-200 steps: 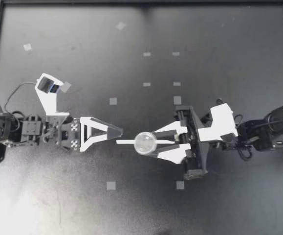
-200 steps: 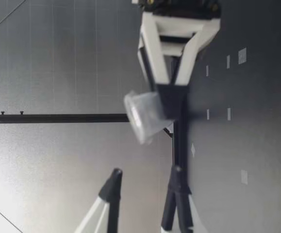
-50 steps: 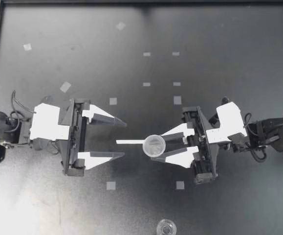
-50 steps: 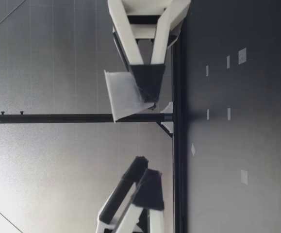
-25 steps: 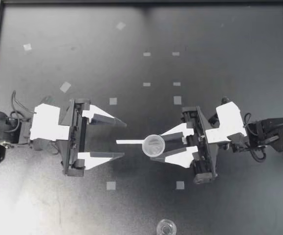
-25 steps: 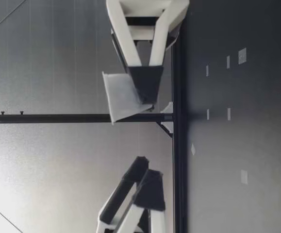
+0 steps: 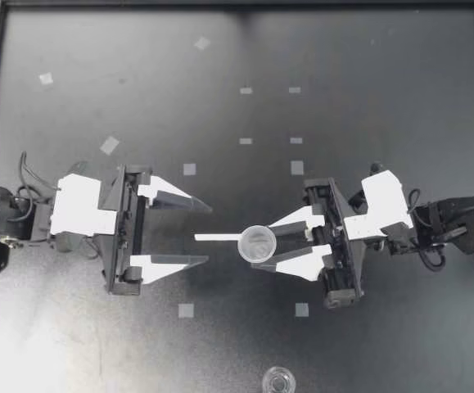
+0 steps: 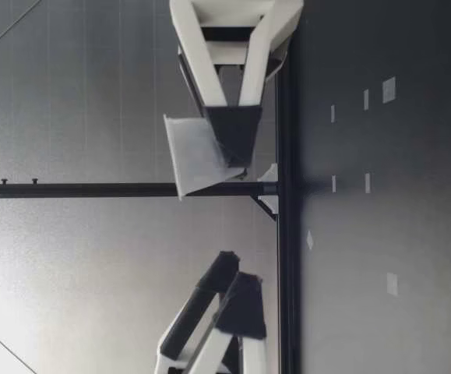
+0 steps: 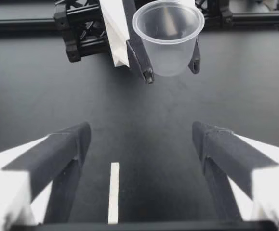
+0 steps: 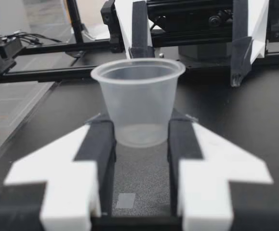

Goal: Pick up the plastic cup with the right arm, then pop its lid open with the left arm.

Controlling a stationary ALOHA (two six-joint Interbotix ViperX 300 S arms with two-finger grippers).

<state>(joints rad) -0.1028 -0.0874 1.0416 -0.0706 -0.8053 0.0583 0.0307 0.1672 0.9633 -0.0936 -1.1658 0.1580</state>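
Note:
My right gripper (image 7: 263,245) is shut on a small clear plastic cup (image 7: 257,244), held upright above the table's middle. In the right wrist view the cup (image 10: 138,100) sits between the black pads (image 10: 101,144), pinched low on its wall, mouth up. My left gripper (image 7: 208,234) stands open, fingers wide and flat, a short way from the cup with nothing between them. From the left wrist the cup (image 9: 168,34) hangs ahead of the open gripper (image 9: 139,142). The low view has the cup (image 8: 195,156) in my right gripper (image 8: 233,160), the left gripper (image 8: 234,269) at about the same height.
A thin white strip (image 7: 217,237) lies on the black table (image 7: 367,82) between the two grippers. Small grey tape squares (image 7: 189,169) dot the surface. A small clear round thing (image 7: 279,381) sits at the front edge. A black frame rail (image 7: 237,4) bounds the far side.
Since four seconds ago my left gripper has rolled flat and stayed wide open, the right has pulled back and turned the cup upright, and a clear thing appeared at the front edge. Over the last second, stillness.

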